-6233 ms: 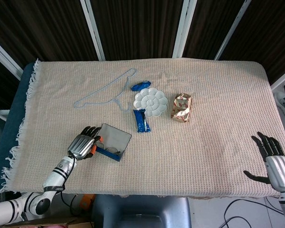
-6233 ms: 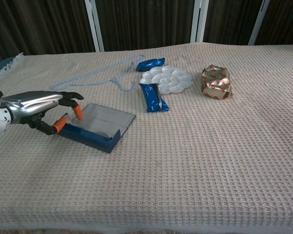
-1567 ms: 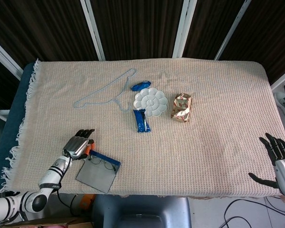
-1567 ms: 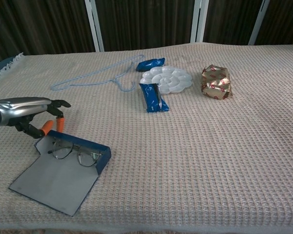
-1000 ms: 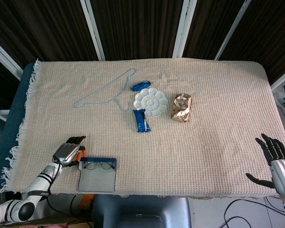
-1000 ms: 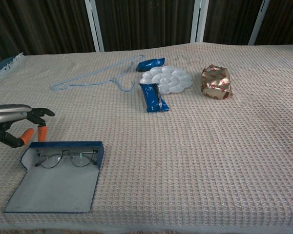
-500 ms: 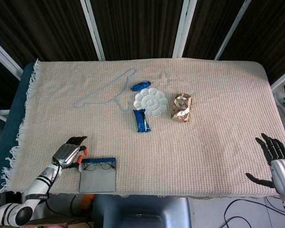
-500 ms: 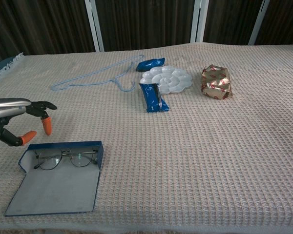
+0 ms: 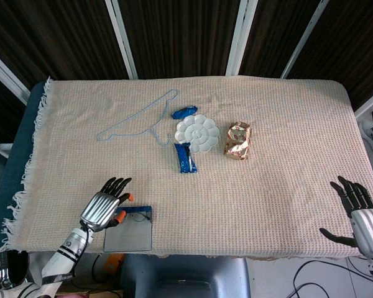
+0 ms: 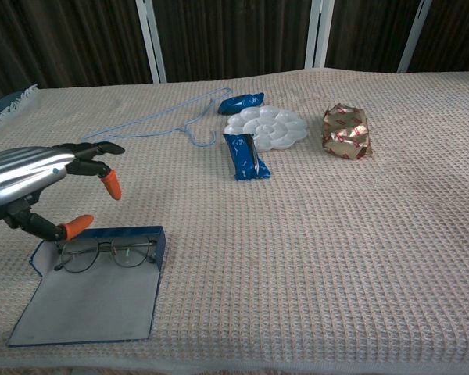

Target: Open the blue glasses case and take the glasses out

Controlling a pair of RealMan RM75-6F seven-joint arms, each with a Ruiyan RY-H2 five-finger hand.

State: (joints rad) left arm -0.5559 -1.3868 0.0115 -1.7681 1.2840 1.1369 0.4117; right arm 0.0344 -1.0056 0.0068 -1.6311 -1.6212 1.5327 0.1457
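Left hand [image 10: 35,183] is hovering over the left end of the blue glasses case [image 10: 90,289], fingers spread apart, gripping nothing; an orange-tipped thumb is pointing right close to the glasses [image 10: 105,254], contact unclear. Case is lying open and flat at the near left edge of the table [image 9: 286,161], lid folded toward the viewer, glasses sitting in the tray part. Right hand [image 9: 359,211] is held up at the near right table edge, fingers splayed, empty. Farther back: wire hanger [image 9: 140,121], white palette [image 9: 198,131], blue packet [image 9: 185,158], gold wrapper [image 9: 239,140].
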